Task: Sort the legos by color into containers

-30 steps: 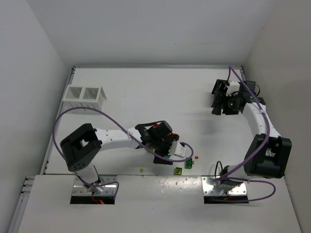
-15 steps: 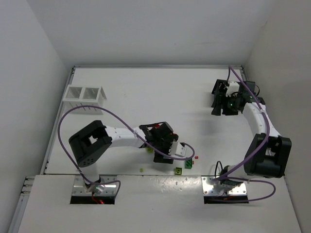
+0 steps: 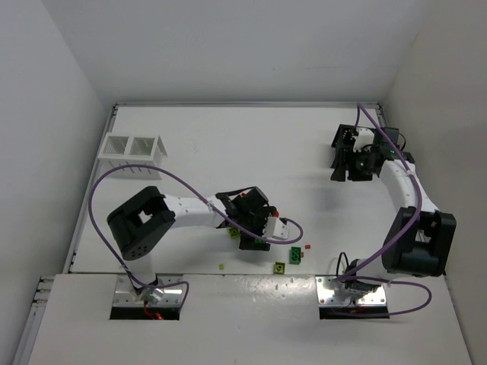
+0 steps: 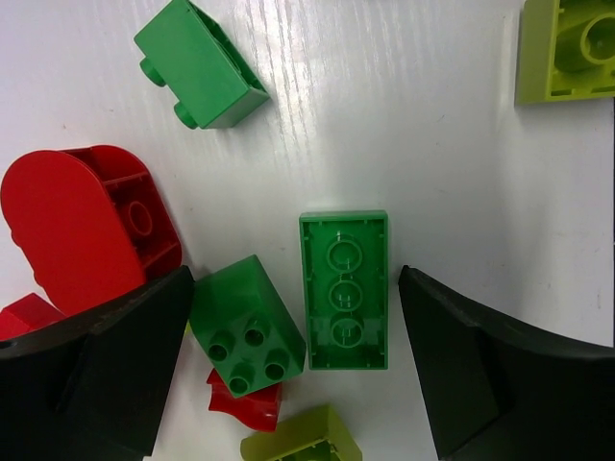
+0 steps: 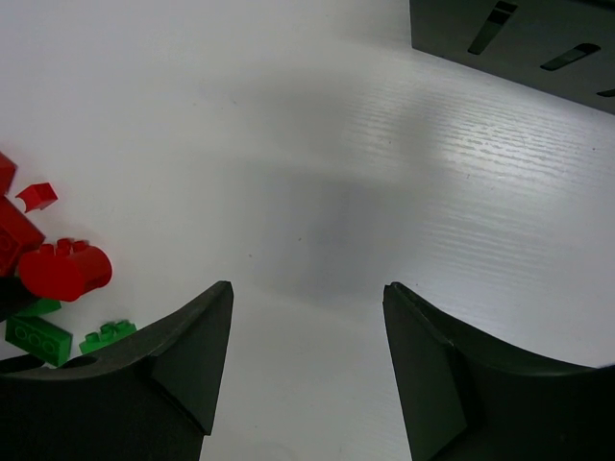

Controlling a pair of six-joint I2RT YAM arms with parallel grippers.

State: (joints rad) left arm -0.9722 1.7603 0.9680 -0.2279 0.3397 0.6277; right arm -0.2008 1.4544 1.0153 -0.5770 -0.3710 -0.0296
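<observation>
Left gripper (image 4: 296,277): jaws spread wide, gripping nothing; low over the brick pile at the front-centre of the table (image 3: 228,144).
Long green brick (image 4: 345,289): hollow side up, between the jaws, touching neither; shown by both wrist views, hidden under the gripper from above.
Square green brick (image 4: 247,325): just beside the long one, close to one finger.
Red rounded piece (image 4: 88,226): on its side, at the pile's edge.
Right gripper (image 5: 307,288): jaws apart, empty, over bare table.
White bin (image 3: 135,149): far left; top and right wrist views.

Likely lab: white-walled robot table (image 3: 228,144)
</observation>
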